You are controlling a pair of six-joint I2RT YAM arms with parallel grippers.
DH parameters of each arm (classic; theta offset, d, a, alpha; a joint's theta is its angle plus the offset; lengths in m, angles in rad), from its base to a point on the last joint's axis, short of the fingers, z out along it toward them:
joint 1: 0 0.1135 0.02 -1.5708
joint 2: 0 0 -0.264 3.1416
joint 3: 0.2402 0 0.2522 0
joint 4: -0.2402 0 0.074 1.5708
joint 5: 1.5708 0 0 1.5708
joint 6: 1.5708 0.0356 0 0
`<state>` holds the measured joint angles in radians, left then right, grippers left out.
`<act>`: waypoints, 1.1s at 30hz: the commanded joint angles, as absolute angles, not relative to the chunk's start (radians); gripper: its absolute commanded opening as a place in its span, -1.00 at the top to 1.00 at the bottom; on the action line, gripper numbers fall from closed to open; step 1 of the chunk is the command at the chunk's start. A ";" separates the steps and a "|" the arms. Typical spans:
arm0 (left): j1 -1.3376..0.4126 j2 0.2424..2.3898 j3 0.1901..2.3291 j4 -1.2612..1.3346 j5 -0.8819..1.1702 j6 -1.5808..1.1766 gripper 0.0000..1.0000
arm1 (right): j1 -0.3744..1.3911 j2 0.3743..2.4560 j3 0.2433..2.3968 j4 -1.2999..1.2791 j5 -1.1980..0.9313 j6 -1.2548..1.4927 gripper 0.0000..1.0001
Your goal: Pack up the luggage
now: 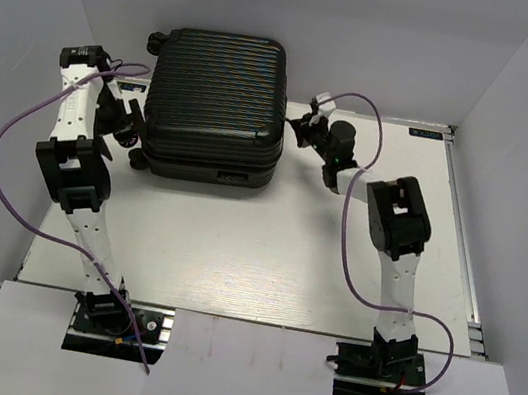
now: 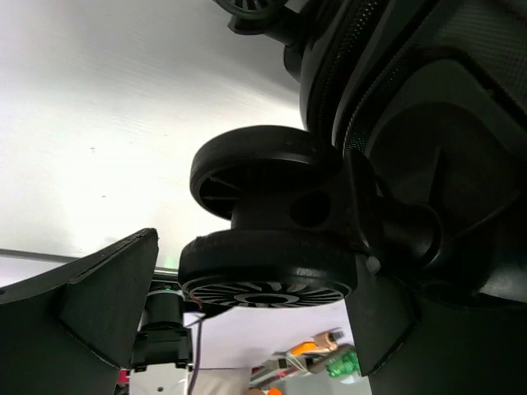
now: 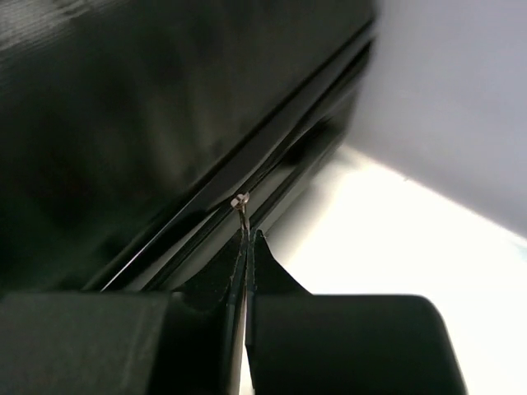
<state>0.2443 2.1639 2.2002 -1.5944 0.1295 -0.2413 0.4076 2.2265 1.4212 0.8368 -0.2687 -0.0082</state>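
Observation:
The luggage [image 1: 218, 99] lies shut and flat at the back of the table, ribbed black shell up. My left gripper [image 1: 123, 120] is at its left side and stands open. In the left wrist view the fingers [image 2: 107, 304] straddle a double caster wheel [image 2: 263, 271] without clamping it. My right gripper [image 1: 297, 130] is at the suitcase's right edge. In the right wrist view the gripper [image 3: 249, 240] is shut on the thin metal zipper pull [image 3: 241, 204], against the seam of the luggage [image 3: 123, 123].
Another wheel [image 1: 155, 38] sticks out at the suitcase's back left corner. Purple cables [image 1: 12, 130] loop off both arms. White walls enclose the table [image 1: 234, 253] on three sides, and a metal rail [image 1: 463, 251] runs along its right edge.

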 commanded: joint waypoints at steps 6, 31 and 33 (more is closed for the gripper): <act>0.229 2.342 2.154 -0.351 0.201 -0.451 -1.00 | 0.416 2.580 2.035 0.852 0.084 0.009 1.00; 0.177 2.162 1.922 -0.130 0.160 -0.345 -1.00 | 0.437 2.760 2.188 0.802 -0.028 0.158 1.00; 0.155 2.158 1.922 -0.156 0.114 -0.301 -1.00 | 0.439 2.732 2.163 0.816 -0.057 0.156 1.00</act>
<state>0.2546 2.0193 1.9503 -1.3582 0.1864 -0.2047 0.4278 2.8029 2.2082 0.8406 -0.0074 0.1539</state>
